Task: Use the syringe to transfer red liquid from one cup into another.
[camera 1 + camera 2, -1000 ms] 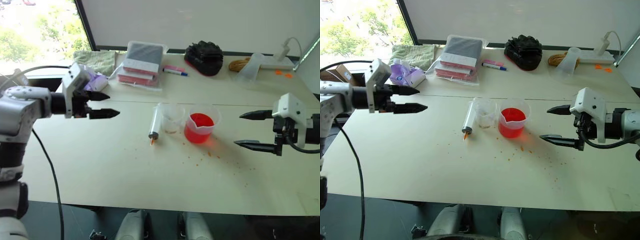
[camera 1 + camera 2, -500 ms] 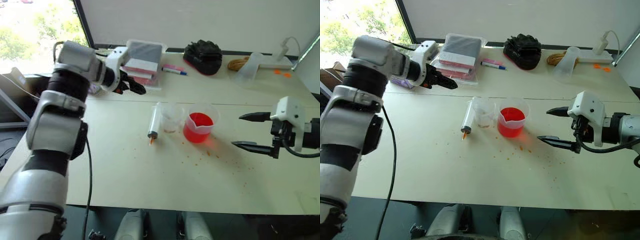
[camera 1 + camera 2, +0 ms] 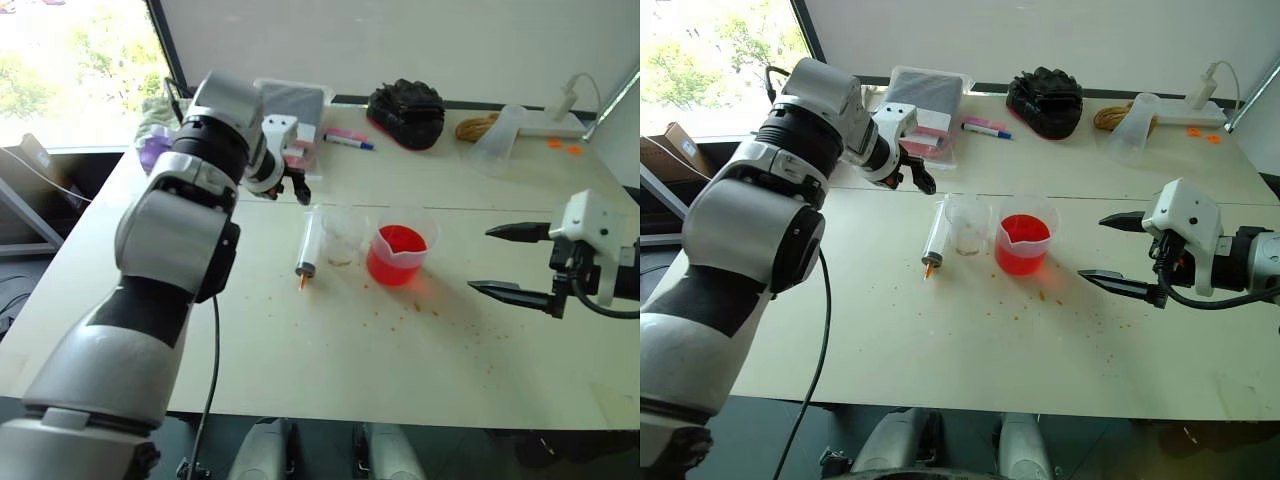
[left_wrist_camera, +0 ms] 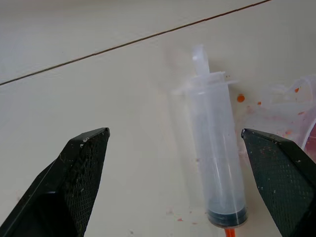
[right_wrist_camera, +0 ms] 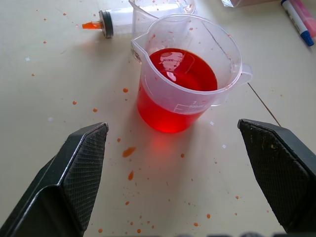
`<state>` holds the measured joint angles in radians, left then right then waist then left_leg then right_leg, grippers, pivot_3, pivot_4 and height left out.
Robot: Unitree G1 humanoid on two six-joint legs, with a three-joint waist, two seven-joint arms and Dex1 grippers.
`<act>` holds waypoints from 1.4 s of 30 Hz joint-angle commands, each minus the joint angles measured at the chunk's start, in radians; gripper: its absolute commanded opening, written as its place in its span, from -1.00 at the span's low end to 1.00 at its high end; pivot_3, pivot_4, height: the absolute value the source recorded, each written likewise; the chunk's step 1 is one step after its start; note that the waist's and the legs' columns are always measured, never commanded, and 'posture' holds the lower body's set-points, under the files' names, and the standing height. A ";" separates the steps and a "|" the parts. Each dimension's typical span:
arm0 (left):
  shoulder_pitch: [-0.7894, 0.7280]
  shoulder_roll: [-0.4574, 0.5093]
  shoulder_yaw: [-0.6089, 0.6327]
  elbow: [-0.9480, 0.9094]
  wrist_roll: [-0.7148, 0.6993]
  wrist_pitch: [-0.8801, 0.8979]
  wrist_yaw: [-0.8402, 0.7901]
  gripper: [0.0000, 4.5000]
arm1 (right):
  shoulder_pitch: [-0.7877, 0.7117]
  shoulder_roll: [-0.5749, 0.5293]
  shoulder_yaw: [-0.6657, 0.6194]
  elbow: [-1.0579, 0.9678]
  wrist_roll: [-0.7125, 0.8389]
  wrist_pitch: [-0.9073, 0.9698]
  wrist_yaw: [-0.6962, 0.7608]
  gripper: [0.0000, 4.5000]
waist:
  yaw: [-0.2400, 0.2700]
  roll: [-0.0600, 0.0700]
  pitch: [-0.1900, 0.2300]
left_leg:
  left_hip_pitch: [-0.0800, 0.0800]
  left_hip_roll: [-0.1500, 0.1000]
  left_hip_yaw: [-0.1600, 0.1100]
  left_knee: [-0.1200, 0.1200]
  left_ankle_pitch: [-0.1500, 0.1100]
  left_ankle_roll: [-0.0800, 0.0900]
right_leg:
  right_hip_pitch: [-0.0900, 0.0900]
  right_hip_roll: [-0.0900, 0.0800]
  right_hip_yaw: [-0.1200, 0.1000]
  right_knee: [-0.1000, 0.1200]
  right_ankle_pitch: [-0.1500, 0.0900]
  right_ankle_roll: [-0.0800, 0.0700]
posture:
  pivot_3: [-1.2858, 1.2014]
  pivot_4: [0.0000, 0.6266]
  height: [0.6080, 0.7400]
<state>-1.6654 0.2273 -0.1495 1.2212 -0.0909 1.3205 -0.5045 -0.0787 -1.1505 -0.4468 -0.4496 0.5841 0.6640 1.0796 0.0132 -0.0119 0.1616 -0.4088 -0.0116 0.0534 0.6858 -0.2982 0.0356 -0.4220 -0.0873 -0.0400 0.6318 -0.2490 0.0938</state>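
Head views: left gripper [image 3: 297,186] has swung in from the table's left edge, now just behind the syringe [image 3: 310,244] lying beside the small cup [image 3: 342,238].

Left wrist: jaws wide, syringe between, untouched; pickup likely next.

Right wrist: right gripper [image 5: 177,168] open, facing the beaker [image 5: 187,74] of red liquid [image 5: 180,69].

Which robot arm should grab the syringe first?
Probably the left. The left gripper is open just behind the syringe, which lies framed between its fingers in the left wrist view. The right gripper waits beyond the red beaker.
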 commanded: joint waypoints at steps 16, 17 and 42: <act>0.014 -0.102 0.330 0.051 -0.037 -0.012 0.414 1.00 | 0.002 -0.003 -0.043 -0.011 0.002 -0.013 0.011 0.96 | 0.001 0.000 0.000 | 0.000 0.000 0.000 0.000 0.004 -0.008 | 0.000 0.000 0.000 0.001 0.001 0.001 | 0.03 -0.52 1.00; 0.019 -0.106 0.337 0.053 -0.036 -0.018 0.425 1.00 | 0.002 -0.003 -0.044 -0.012 0.003 -0.012 0.010 0.96 | 0.001 0.000 0.000 | 0.000 0.000 0.000 0.000 0.005 -0.008 | 0.000 0.000 0.000 0.001 0.001 0.001 | 0.03 -0.52 1.00; 0.093 -0.082 0.442 0.067 -0.040 -0.019 0.643 1.00 | -0.009 0.000 -0.029 -0.002 0.000 -0.027 -0.010 0.96 | 0.001 0.000 0.000 | 0.001 0.000 0.000 0.000 0.006 -0.012 | 0.000 -0.001 0.000 0.002 0.001 0.001 | 0.03 -0.52 1.00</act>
<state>-1.5626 0.1300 0.2773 1.3034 -0.1219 1.3001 0.1164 -0.0706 -1.1504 -0.4484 -0.4473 0.5831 0.6495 1.0741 0.0144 -0.0115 0.1613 -0.4077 -0.0120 0.0537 0.6857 -0.2921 0.0237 -0.4221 -0.0879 -0.0403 0.6339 -0.2482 0.0948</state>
